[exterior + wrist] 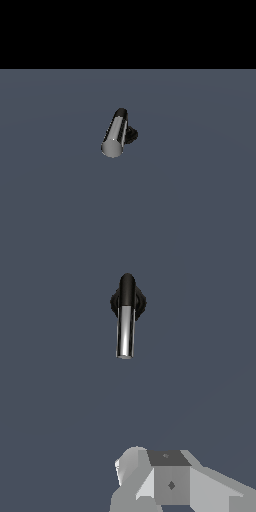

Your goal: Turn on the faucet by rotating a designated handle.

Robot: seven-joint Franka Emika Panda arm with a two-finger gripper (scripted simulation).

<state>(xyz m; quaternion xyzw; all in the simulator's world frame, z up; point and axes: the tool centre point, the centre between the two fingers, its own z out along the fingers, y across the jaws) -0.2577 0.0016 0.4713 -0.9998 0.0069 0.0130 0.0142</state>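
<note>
The floor (60, 200) is a flat grey-blue surface that fills most of both views, and behind it in the exterior view there is only a black band.

The gripper (172, 483) shows only in the wrist view, as pale grey blocky parts at the edge of the picture. The fingertips are not visible, so I cannot tell if it is wide or narrow. It is well apart from the faucet and holds nothing that I can see.

The faucet (131, 134) stands alone on the floor, near the middle of the exterior view. Its black base is mostly hidden behind the bar.

The handle (114, 134) is a shiny silver cylinder. Its long axis runs from the black elbow toward the camera and a little to the exterior view's left, with the flat round end nearest to us. In the wrist view the handle (125, 331) points from the black base straight toward the gripper.
</note>
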